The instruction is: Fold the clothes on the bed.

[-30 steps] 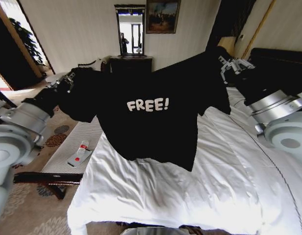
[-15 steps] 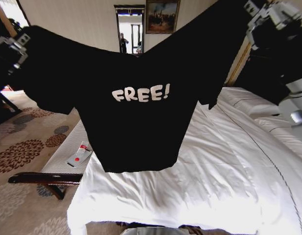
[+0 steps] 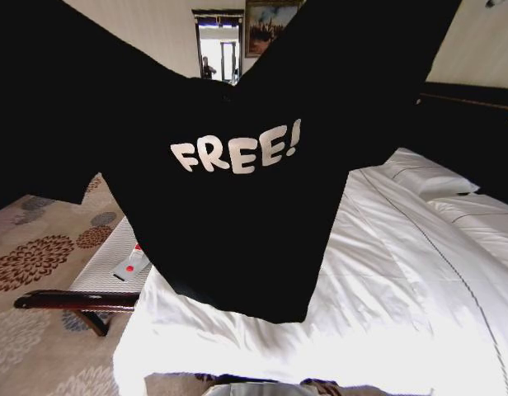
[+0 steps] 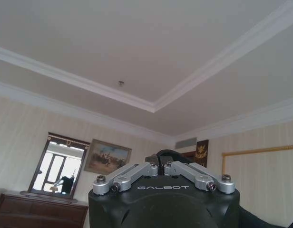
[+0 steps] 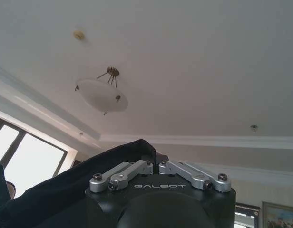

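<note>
T-shirt (image 3: 229, 206) is held aloft over bed (image 3: 386, 313), pinched in closed fingers of left gripper (image 4: 161, 164) and right gripper (image 5: 153, 161). No fold made yet; laying flat and folding judged outstanding.

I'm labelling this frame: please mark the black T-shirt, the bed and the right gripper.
T-shirt (image 3: 237, 206), head view: chest, below the lettering.
Bed (image 3: 386, 330), head view: bare white sheet.
Right gripper (image 5: 153, 164), right wrist view: between fingertips, at pinched cloth.

Head camera looking down over bed (image 3: 386, 313), both wrist cameras facing the ceiling (image 4: 137, 42)
</note>
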